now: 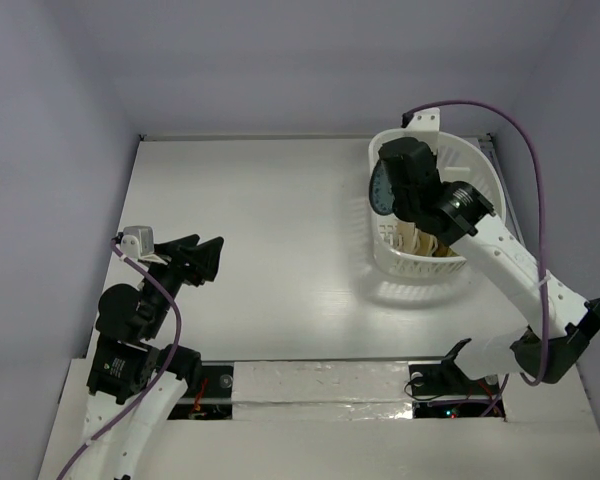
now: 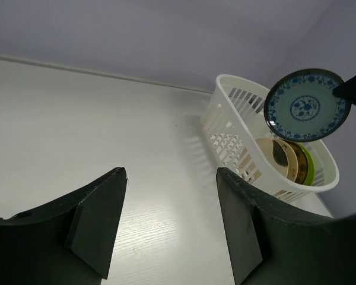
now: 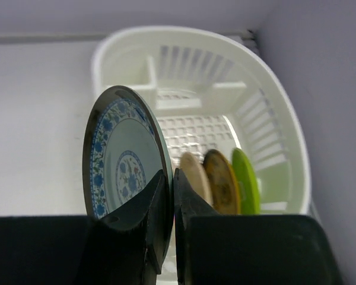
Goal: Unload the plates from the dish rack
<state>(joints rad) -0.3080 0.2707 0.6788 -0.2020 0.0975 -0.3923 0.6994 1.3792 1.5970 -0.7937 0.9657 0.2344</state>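
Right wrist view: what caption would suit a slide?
Right end effector grips the blue patterned plate on edge above the dish rack; four more plates wait inside.

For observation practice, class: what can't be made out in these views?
- Top view: plates left in the dish rack, mostly covered by the right arm.
- Right wrist view: blue plate's lower rim, behind the right gripper.
- Left wrist view: right gripper, cut off by the right edge.
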